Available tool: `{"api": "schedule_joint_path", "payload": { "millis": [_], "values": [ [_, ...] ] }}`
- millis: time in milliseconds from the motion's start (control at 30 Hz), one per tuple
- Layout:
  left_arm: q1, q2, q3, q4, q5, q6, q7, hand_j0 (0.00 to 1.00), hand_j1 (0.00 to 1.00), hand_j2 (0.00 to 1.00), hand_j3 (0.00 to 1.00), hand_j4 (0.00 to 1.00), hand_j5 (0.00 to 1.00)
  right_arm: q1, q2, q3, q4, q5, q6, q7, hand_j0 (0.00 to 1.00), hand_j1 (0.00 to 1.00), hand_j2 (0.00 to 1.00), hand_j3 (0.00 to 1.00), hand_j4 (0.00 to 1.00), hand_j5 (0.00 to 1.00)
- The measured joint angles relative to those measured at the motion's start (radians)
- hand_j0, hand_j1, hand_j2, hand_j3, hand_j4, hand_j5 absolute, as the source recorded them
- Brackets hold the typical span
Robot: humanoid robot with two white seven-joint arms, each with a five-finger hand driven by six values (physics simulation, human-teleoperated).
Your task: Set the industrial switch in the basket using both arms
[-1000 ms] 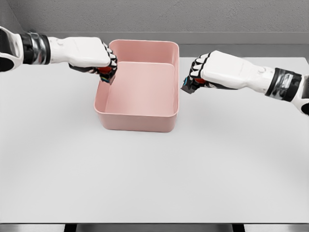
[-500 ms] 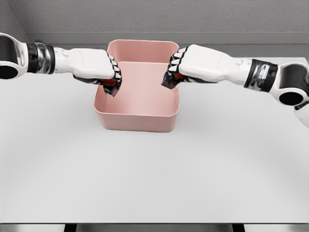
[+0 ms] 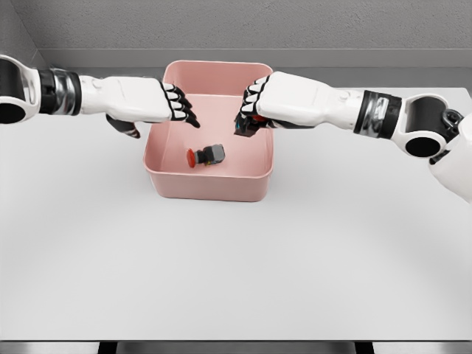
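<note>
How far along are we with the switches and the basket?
Done: one industrial switch lies on the floor of the pink basket, and the left hand is open above the rim. In hand: the right hand, over the basket, is curled on a second switch. Left: releasing it.

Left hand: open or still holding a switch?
Open. The left hand has its fingers spread over the basket, and a red-capped switch lies on the basket floor below, apart from the hand.
</note>
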Motion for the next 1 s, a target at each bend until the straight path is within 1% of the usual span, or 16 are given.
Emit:
{"api": "schedule_joint_path", "payload": {
  "millis": [100, 133, 167, 200, 233, 267, 333, 367, 467, 500, 633, 733, 767, 833, 967, 1000],
  "values": [
    [0.000, 0.018, 0.001, 0.001, 0.013, 0.000, 0.001, 1.00, 1.00, 1.00, 1.00, 1.00, 1.00, -0.002, 0.001, 0.000, 0.003, 0.000, 0.000, 0.000, 0.43, 0.43, 0.43, 0.43, 0.43, 0.43],
    [0.000, 0.032, 0.001, 0.002, 0.024, 0.000, 0.001, 1.00, 1.00, 1.00, 1.00, 1.00, 1.00, -0.002, 0.001, 0.000, 0.004, 0.000, 0.000, 0.000, 0.47, 0.47, 0.47, 0.47, 0.47, 0.47],
    [0.000, 0.050, 0.001, 0.002, 0.040, 0.000, 0.001, 1.00, 1.00, 1.00, 1.00, 1.00, 1.00, -0.002, 0.001, 0.000, 0.005, -0.001, 0.000, 0.000, 0.59, 0.59, 0.59, 0.59, 0.59, 0.59],
    [0.000, 0.071, 0.002, 0.002, 0.062, 0.000, 0.002, 1.00, 1.00, 1.00, 1.00, 1.00, 1.00, -0.002, 0.002, 0.000, 0.005, -0.001, 0.000, 0.000, 0.74, 0.74, 0.74, 0.74, 0.74, 0.74],
    [0.000, 0.090, 0.003, 0.006, 0.087, 0.000, 0.002, 1.00, 1.00, 1.00, 1.00, 1.00, 1.00, 0.000, 0.002, 0.000, 0.005, -0.003, 0.000, 0.000, 0.96, 0.96, 0.96, 0.96, 0.96, 0.96],
    [0.009, 0.105, 0.003, 0.011, 0.110, 0.000, 0.004, 1.00, 1.00, 1.00, 1.00, 1.00, 1.00, 0.000, 0.002, 0.000, 0.006, -0.005, 0.000, -0.001, 0.99, 0.99, 0.99, 0.99, 0.99, 0.99],
    [0.069, 0.131, 0.005, 0.034, 0.163, 0.000, 0.006, 1.00, 1.00, 1.00, 1.00, 1.00, 1.00, 0.000, 0.003, 0.000, 0.005, -0.007, 0.000, -0.001, 0.99, 0.99, 0.99, 0.99, 0.99, 0.99],
    [0.089, 0.142, 0.007, 0.050, 0.199, -0.001, 0.006, 1.00, 1.00, 1.00, 1.00, 1.00, 1.00, 0.000, 0.004, 0.001, 0.005, -0.008, 0.000, -0.001, 0.99, 0.99, 0.99, 0.99, 0.99, 0.99],
    [0.092, 0.161, 0.010, 0.074, 0.323, 0.000, 0.007, 1.00, 1.00, 1.00, 1.00, 1.00, 1.00, -0.002, 0.010, 0.001, 0.004, -0.009, 0.000, -0.001, 0.99, 0.99, 0.99, 0.99, 0.99, 0.99],
    [0.094, 0.163, 0.010, 0.077, 0.352, 0.000, 0.007, 1.00, 1.00, 1.00, 1.00, 1.00, 1.00, -0.003, 0.013, 0.001, 0.004, -0.010, 0.000, -0.002, 0.99, 0.99, 0.99, 0.99, 0.99, 0.99],
    [0.094, 0.186, 0.008, 0.090, 0.426, 0.000, 0.007, 1.00, 1.00, 1.00, 1.00, 1.00, 1.00, -0.005, 0.018, -0.002, 0.001, -0.013, 0.000, -0.002, 0.99, 0.99, 0.99, 0.99, 0.99, 0.99],
    [0.097, 0.208, 0.006, 0.095, 0.459, 0.000, 0.007, 1.00, 1.00, 1.00, 1.00, 1.00, 1.00, 0.008, 0.009, -0.009, 0.001, -0.014, 0.000, -0.003, 1.00, 1.00, 1.00, 1.00, 1.00, 1.00],
    [0.115, 0.213, 0.006, 0.095, 0.464, 0.000, 0.006, 1.00, 1.00, 1.00, 1.00, 1.00, 1.00, 0.014, -0.007, -0.011, 0.001, -0.014, 0.000, -0.005, 1.00, 1.00, 1.00, 1.00, 1.00, 1.00],
    [0.121, 0.218, 0.006, 0.096, 0.469, 0.000, 0.006, 1.00, 1.00, 1.00, 1.00, 1.00, 1.00, 0.061, -0.044, -0.033, 0.002, -0.014, 0.000, -0.008, 1.00, 1.00, 1.00, 1.00, 1.00, 1.00],
    [0.132, 0.222, 0.006, 0.097, 0.475, 0.000, 0.006, 1.00, 1.00, 1.00, 1.00, 1.00, 1.00, 0.166, -0.120, -0.132, 0.005, -0.015, 0.000, -0.011, 1.00, 1.00, 1.00, 1.00, 1.00, 1.00],
    [0.132, 0.222, 0.006, 0.097, 0.475, 0.000, 0.006, 1.00, 1.00, 1.00, 1.00, 1.00, 1.00, 0.201, -0.133, -0.164, 0.010, -0.015, 0.000, -0.012, 1.00, 1.00, 1.00, 1.00, 1.00, 1.00]
  ]
}}
